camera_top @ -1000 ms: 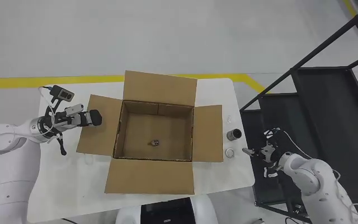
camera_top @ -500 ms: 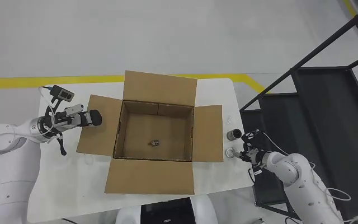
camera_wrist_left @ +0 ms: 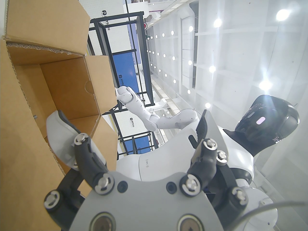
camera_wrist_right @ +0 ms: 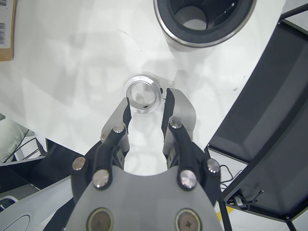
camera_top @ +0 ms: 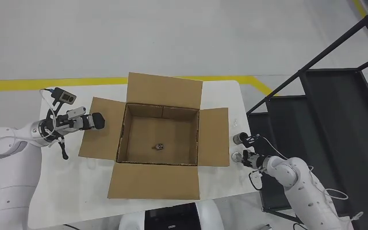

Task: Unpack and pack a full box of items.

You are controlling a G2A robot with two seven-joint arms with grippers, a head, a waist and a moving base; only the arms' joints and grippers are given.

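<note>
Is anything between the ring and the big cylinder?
No, just bare table between ring and cylinder, seen in the right wrist view.

White arms [camera_top: 299, 175], grey wrist plates [camera_wrist_right: 144, 193], black screw-studded fingers [camera_wrist_right: 167, 109].

The cardboard box [camera_top: 144, 135] stands open in the middle of the table [camera_top: 69, 184], with all four flaps folded outward. One small dark item [camera_top: 159, 146] lies near the middle of its brown floor, too small to tell what it is. Outside the box, just beside its right flap, a short metal tube [camera_top: 240, 138] with a dark lining stands upright, open end up. Near the tube, on the robot's side of it, a small silver ring [camera_top: 236, 156] lies flat, not touching the tube.
</note>
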